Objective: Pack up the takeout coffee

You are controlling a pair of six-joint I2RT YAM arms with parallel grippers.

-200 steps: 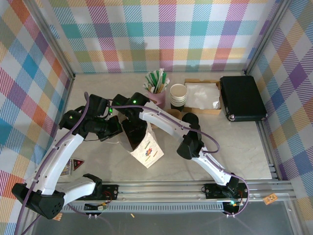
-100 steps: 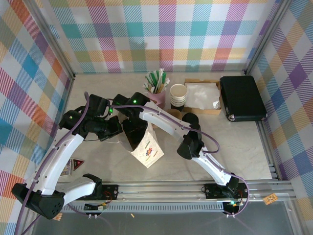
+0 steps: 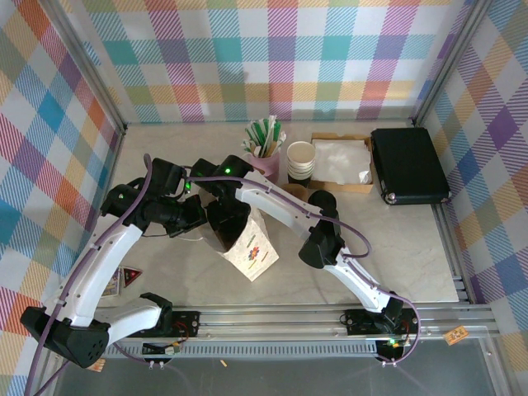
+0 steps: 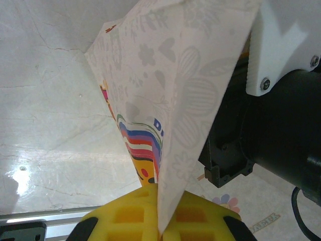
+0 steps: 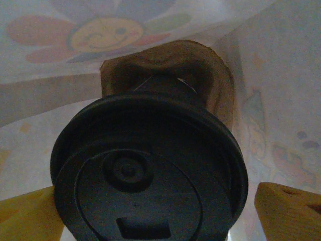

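Right gripper [image 5: 155, 213] wider (coffee [image 5: 150, 170] inside bag [image 5: 100, 30])

Pale marbled desk [image 3: 396, 239], and there's plenty on it. Along the back: a pink cup [image 3: 269, 167] stuffed with green-and-white sticks, a stack of cream cups [image 3: 301, 161] just beside it, then a cardboard tray [image 3: 318, 137] of white napkins, right beside a black case [image 3: 408, 165]. Mid-desk stands a flower-printed paper bag [image 3: 256, 252]. Far left, a small card [image 3: 129, 277] lies flat.
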